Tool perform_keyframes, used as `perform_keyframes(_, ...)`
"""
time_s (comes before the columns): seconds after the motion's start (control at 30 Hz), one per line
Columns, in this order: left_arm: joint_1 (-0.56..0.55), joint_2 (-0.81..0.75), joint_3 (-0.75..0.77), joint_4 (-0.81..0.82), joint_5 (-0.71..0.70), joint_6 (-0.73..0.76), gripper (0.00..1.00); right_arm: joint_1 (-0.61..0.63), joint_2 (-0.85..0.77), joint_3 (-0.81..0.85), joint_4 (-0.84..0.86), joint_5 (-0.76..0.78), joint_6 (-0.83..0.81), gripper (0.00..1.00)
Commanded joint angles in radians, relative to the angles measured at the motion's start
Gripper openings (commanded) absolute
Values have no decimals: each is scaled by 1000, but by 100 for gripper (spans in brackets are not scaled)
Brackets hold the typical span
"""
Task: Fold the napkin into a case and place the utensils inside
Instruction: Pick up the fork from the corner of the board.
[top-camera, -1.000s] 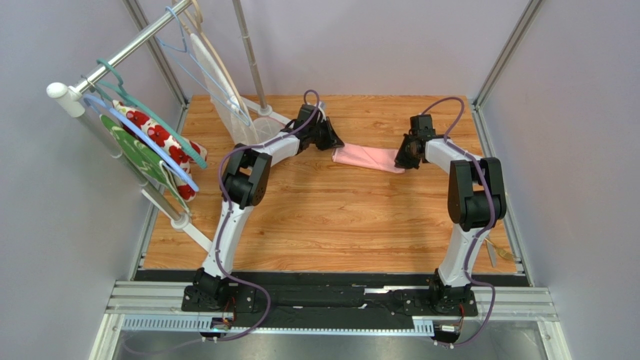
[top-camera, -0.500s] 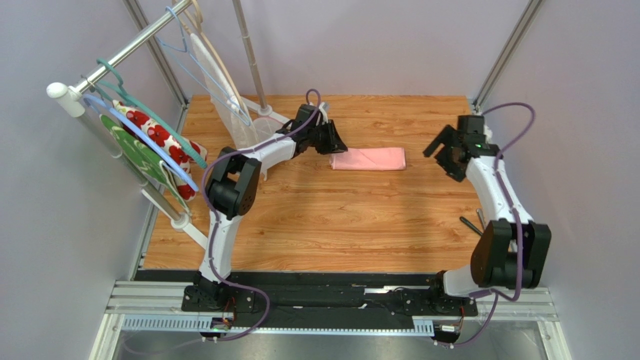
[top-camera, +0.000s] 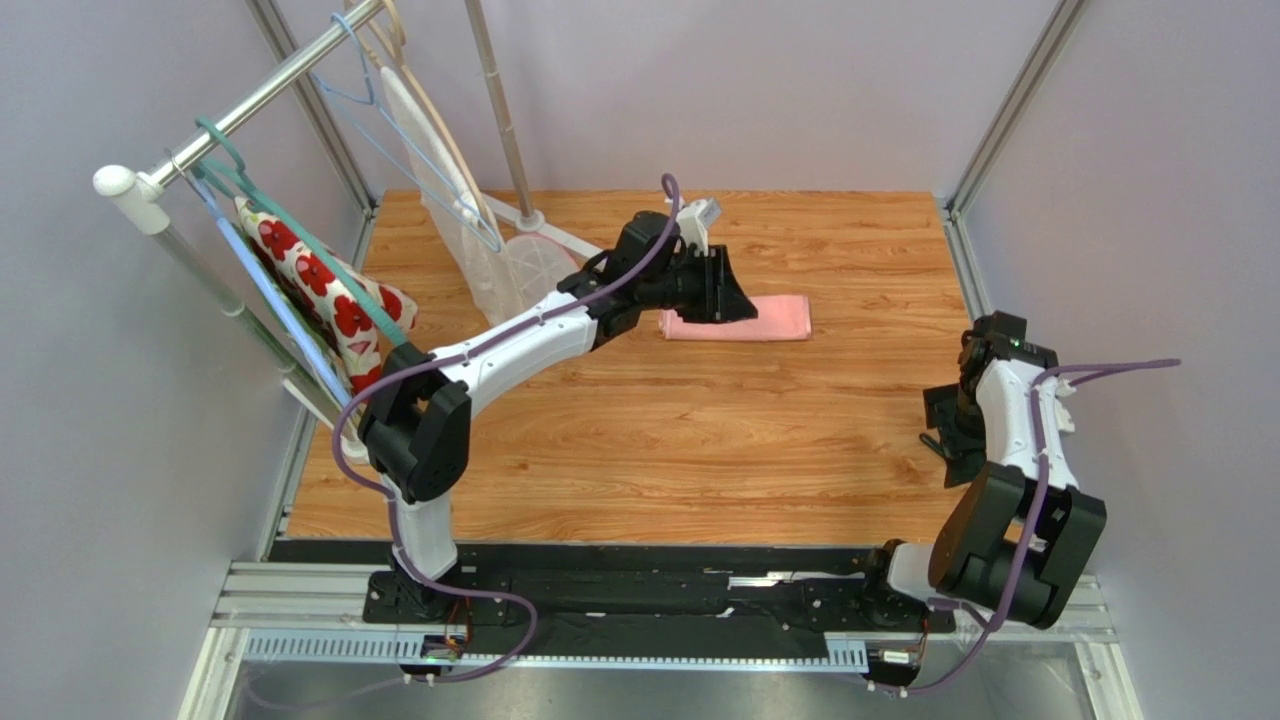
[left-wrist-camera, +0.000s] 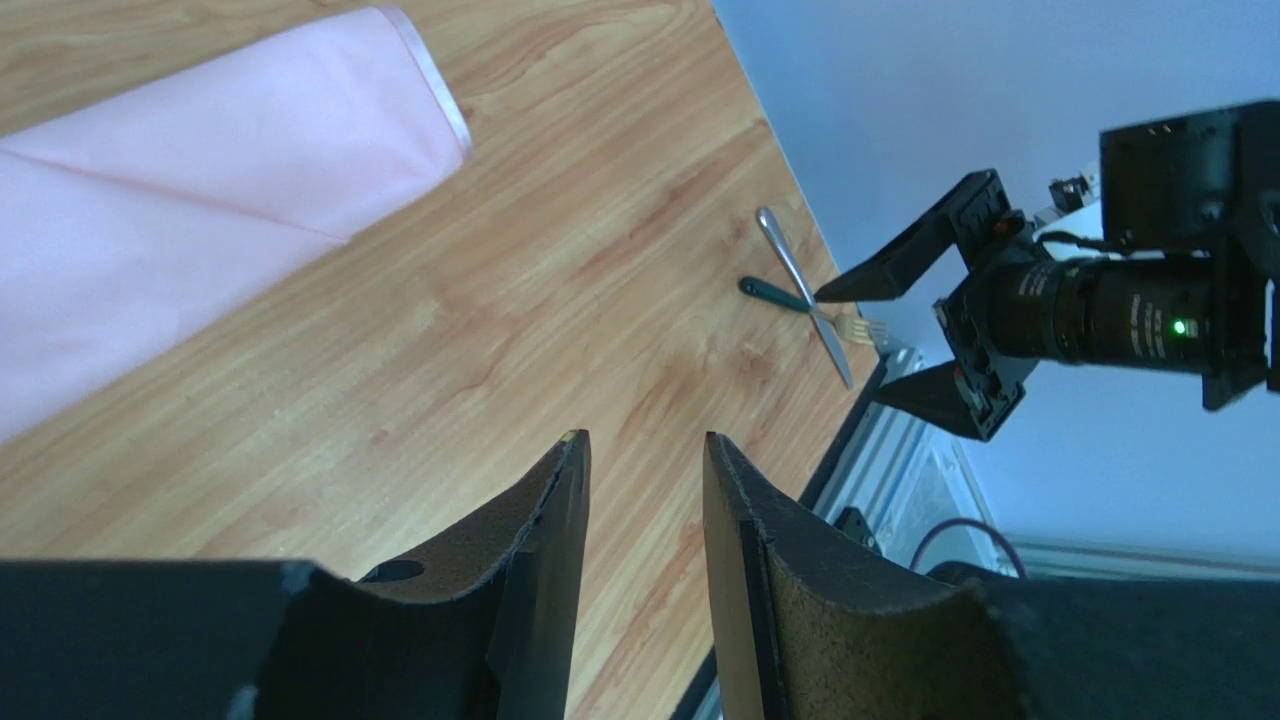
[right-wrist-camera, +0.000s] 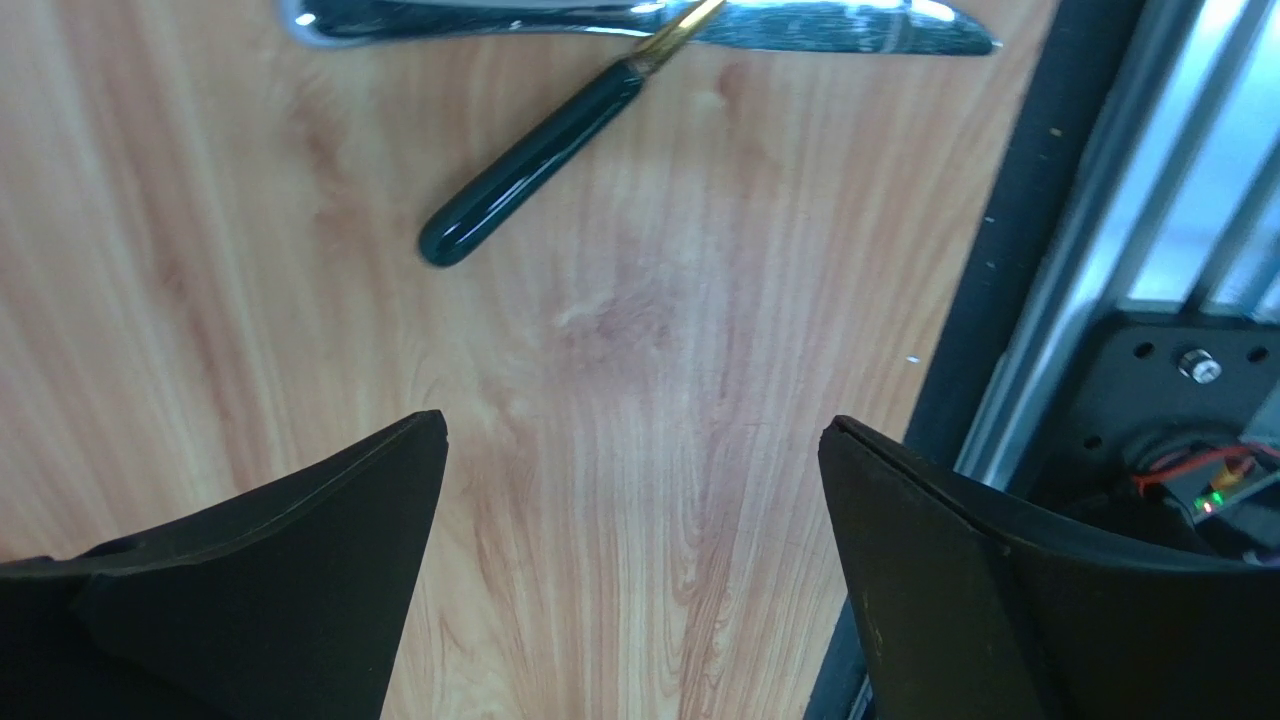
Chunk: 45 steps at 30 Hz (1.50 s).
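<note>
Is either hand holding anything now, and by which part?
Nothing is held: the left hand is open near the napkin, the right hand open over the utensils, touching none.

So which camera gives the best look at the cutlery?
The right wrist view: the cutlery lies close up, dark handle clear. The left wrist view shows it small and far; overhead, the right arm hides it.

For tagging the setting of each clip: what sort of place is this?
Most likely a robotics lab test cell, not a home: a wood-grain table boxed in by plain panels on aluminium posts, a left arm and right arm bolted to a rail at its near edge, and a hanger rack.
</note>
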<state>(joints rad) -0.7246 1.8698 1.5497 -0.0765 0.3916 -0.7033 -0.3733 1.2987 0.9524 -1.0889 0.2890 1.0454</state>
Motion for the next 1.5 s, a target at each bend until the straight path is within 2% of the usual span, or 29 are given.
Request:
perform_keyframes(0.0,-73,-104,-45,-36,-28,62,42,-18,66,54,-91,91,153,99)
perform_keyframes(0.2,-179,-193,-109,-37,-28,125,42,-38,142,49,-29,119,154,95)
perform_keyframes(0.33,-236,-242,-137,-36,-17,159,42,-53,172,23,78,128,131,92)
perform_keyframes(0.47,-246,-268,-172,-31,4,174,42,-61,215,0,133,115,131,90)
perform_keyframes(0.63,-246,-262,-171,-29,41,183,41,-75,287,-26,231,70,137,82)
perform_keyframes(0.67,-246,-264,-169,-29,41,188,41,-75,297,-24,236,67,136,78)
perform_keyframes(0.7,-246,-264,-168,-32,39,189,41,-75,303,-30,242,65,134,66)
perform_keyframes(0.73,-246,-264,-165,-35,39,192,41,-75,306,-41,282,56,125,61)
perform_keyframes(0.9,-246,-259,-142,-55,67,202,41,-75,315,-92,310,55,151,55)
perform_keyframes(0.97,-246,-264,-140,-54,75,199,41,-75,298,-142,323,56,183,45)
perform_keyframes(1.0,-246,-264,-137,-54,75,199,41,-75,280,-161,339,50,188,37)
perform_keyframes(1.07,-246,-264,-131,-62,82,202,41,-73,260,-199,356,30,208,32)
perform_keyframes(1.1,-246,-264,-128,-63,84,203,41,-73,240,-213,359,21,225,20)
perform_keyframes(1.2,-246,-264,-126,-66,93,203,41,-64,199,-244,353,15,243,0)
perform_keyframes(1.3,-246,-259,-125,-63,110,209,42,-61,110,-251,298,55,248,0)
perform_keyframes(1.47,-237,-212,-80,-97,141,226,45,34,-175,-233,212,136,176,0)
